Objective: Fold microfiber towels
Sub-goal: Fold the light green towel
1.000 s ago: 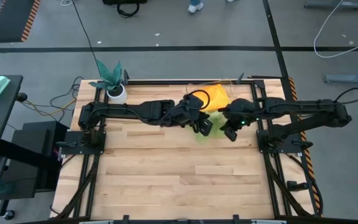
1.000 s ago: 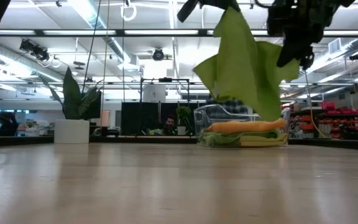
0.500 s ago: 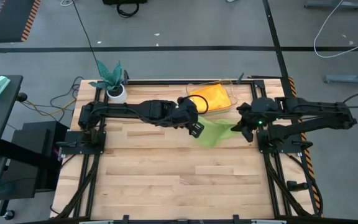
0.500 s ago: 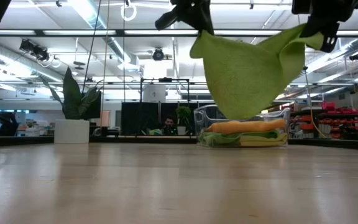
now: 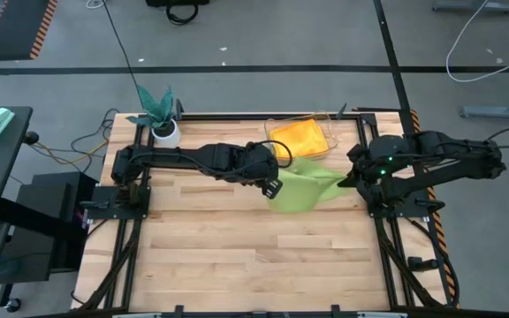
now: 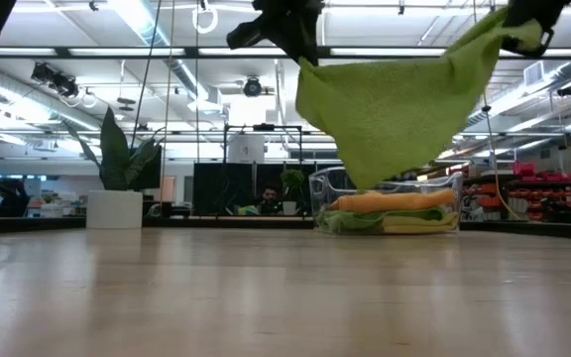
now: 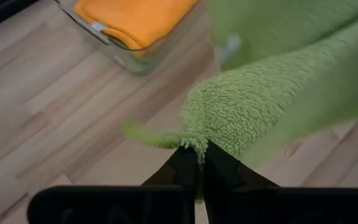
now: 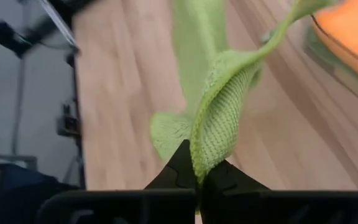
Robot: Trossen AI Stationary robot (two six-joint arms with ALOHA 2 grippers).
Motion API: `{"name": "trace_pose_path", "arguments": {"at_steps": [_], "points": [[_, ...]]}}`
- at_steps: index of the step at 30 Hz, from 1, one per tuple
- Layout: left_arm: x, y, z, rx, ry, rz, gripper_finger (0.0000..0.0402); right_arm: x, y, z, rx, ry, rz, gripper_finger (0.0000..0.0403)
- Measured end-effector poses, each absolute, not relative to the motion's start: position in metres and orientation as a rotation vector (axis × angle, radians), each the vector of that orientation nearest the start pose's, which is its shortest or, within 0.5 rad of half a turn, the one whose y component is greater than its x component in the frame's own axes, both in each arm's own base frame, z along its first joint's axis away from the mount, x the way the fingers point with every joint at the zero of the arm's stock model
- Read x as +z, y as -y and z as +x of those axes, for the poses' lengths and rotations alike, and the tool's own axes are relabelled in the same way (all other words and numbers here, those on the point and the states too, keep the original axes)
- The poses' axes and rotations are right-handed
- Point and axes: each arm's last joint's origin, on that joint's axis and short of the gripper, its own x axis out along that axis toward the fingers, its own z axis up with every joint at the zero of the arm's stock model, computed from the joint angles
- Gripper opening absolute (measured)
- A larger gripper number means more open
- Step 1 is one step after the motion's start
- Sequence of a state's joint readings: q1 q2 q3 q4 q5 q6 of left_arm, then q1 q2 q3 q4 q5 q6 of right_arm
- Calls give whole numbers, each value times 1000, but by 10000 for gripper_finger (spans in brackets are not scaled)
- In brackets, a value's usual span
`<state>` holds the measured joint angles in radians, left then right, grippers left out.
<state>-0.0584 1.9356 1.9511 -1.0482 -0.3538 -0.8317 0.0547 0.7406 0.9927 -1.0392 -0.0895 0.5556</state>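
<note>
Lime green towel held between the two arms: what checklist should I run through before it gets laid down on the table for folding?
1. Left end effector pinching a towel corner: ok.
2. Right end effector pinching the opposite corner: ok.
3. Lime green towel clear of the tabletop: ok, it hangs in the air in the low view.
4. Towel spread flat between the arms: not ok, it sags in the middle.
5. Bare wooden table in front of the arms for laying it down: ok.
6. Clear container with the orange towel out of the way: ok, it sits at the table's far edge.
</note>
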Motion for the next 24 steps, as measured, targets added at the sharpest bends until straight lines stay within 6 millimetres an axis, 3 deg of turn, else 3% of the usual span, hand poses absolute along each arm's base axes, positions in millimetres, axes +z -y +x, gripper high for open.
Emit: {"name": "trace_pose_path", "arguments": {"at_steps": [8, 18, 24], "points": [[334, 34, 409, 574, -825, -514, 37, 325, -9, 113, -108, -916, 510, 0], [332, 44, 416, 152, -971, -628, 92, 315, -10, 116, -94, -1071, 488, 0], [336, 32, 419, -76, -989, -696, 127, 311, -18, 111, -32, -1172, 526, 0]]}}
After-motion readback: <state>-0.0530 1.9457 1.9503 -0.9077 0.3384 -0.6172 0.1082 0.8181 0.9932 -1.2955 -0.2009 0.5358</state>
